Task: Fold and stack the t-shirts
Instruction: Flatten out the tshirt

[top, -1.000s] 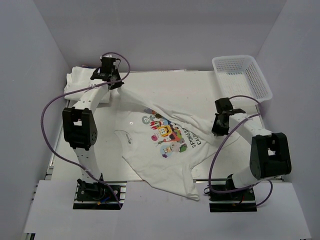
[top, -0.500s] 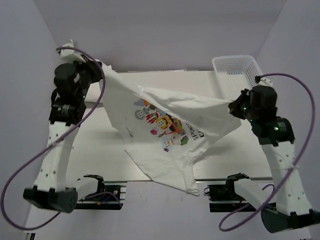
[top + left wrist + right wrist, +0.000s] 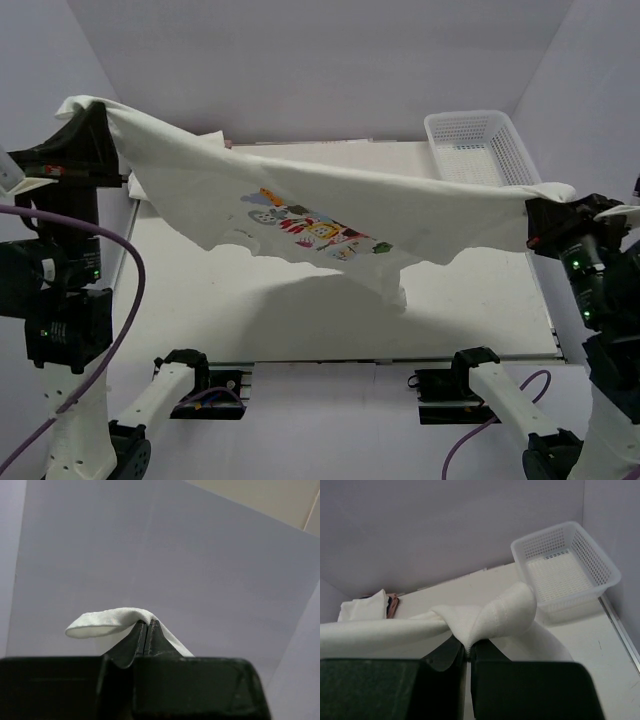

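Above the desk [image 3: 470, 310], the left gripper [image 3: 146, 626] and right gripper [image 3: 468, 650] each pinch a thin fold of taut t-shirt [image 3: 420, 205] that tension could free.

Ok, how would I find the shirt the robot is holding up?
Look above the white table, where the two arms reach up at either side. Stretched in the air between the left gripper and right gripper hangs a white t-shirt. Only it carries a colourful cartoon print.
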Available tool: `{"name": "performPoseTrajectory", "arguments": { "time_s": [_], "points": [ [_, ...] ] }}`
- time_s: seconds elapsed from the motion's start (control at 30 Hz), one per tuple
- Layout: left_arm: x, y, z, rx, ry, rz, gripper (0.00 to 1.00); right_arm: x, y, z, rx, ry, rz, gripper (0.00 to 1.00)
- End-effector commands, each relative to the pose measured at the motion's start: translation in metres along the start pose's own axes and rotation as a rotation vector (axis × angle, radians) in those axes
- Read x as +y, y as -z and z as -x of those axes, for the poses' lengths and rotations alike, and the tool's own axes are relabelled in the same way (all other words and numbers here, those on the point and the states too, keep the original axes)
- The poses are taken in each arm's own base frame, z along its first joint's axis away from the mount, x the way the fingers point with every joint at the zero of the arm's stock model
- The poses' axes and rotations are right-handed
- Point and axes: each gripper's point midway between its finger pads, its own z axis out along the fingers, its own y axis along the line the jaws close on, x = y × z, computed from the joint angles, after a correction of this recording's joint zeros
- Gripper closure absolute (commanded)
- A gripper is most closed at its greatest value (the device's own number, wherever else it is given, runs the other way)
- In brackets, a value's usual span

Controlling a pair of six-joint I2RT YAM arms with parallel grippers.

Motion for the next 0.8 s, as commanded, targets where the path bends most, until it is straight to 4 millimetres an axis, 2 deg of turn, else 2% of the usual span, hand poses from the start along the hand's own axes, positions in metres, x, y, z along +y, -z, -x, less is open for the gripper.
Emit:
{"name": "performPoseTrajectory", "arguments": {
  "time_s": [0.0, 0.03, 0.13, 0.2, 0.23, 0.27, 0.33, 0.37, 0.4, 0.43, 0.47, 0.5, 0.53, 0.57, 0.6, 0.63, 0.67, 0.7, 0.73, 0.77],
  "points": [
    [0.004, -0.006, 0.034, -0.072, -0.073, 0.04, 1.0, 0.003, 0.019, 0.02, -0.039, 0.031, 0.02, 1.0],
    [-0.001, -0.005, 0.053, -0.111, -0.079, 0.031, 1.0, 0.006, 0.021, 0.021, -0.041, 0.035, 0.036, 1.0],
    [-0.001, -0.008, 0.072, -0.153, -0.094, 0.051, 1.0, 0.012, 0.028, 0.029, -0.052, 0.042, 0.065, 1.0],
    [0.001, -0.018, 0.071, -0.158, -0.105, 0.062, 1.0, 0.013, 0.023, 0.027, -0.033, 0.048, 0.065, 1.0],
    [0.005, -0.019, 0.082, -0.183, -0.121, 0.096, 1.0, 0.014, 0.026, 0.03, -0.041, 0.047, 0.069, 1.0],
    [0.007, -0.033, 0.068, -0.156, -0.118, 0.106, 1.0, 0.011, 0.02, 0.028, -0.035, 0.042, 0.045, 1.0],
    [0.011, -0.051, 0.061, -0.15, -0.127, 0.131, 1.0, 0.0, 0.001, 0.014, 0.0, 0.033, -0.018, 1.0],
    [0.013, -0.063, 0.043, -0.105, -0.111, 0.139, 1.0, -0.006, -0.012, 0.008, 0.023, 0.017, -0.073, 1.0],
    [0.009, -0.078, 0.02, -0.04, -0.095, 0.11, 1.0, -0.019, -0.031, -0.022, 0.103, 0.028, -0.133, 1.0],
    [0.011, -0.111, -0.028, 0.063, -0.092, 0.104, 1.0, -0.03, -0.042, -0.032, 0.119, 0.033, -0.2, 1.0],
    [0.018, -0.122, -0.076, 0.195, -0.054, 0.116, 1.0, -0.036, -0.065, -0.047, 0.159, 0.024, -0.25, 1.0],
    [0.026, -0.134, -0.115, 0.283, -0.05, 0.131, 1.0, -0.055, -0.084, -0.093, 0.272, 0.037, -0.328, 1.0],
    [0.033, -0.143, -0.148, 0.353, -0.035, 0.155, 1.0, -0.06, -0.099, -0.117, 0.338, 0.042, -0.355, 1.0],
    [0.061, -0.15, -0.229, 0.509, -0.044, 0.248, 1.0, -0.061, -0.115, -0.131, 0.355, 0.003, -0.367, 1.0],
    [0.082, -0.15, -0.267, 0.56, -0.02, 0.327, 1.0, -0.064, -0.132, -0.204, 0.573, 0.0, -0.346, 1.0],
    [0.095, -0.14, -0.321, 0.656, -0.011, 0.352, 1.0, -0.063, -0.143, -0.221, 0.603, -0.029, -0.334, 1.0],
    [0.105, -0.143, -0.352, 0.67, 0.002, 0.351, 1.0, -0.069, -0.148, -0.239, 0.649, -0.042, -0.347, 1.0],
    [0.116, -0.128, -0.422, 0.791, 0.036, 0.355, 1.0, -0.075, -0.155, -0.282, 0.77, -0.054, -0.353, 1.0],
    [0.12, -0.123, -0.455, 0.841, 0.058, 0.349, 1.0, -0.079, -0.158, -0.291, 0.791, -0.064, -0.369, 1.0],
    [0.136, -0.115, -0.51, 0.928, 0.092, 0.377, 0.97, -0.087, -0.163, -0.307, 0.837, -0.044, -0.393, 1.0]
  ]
}}
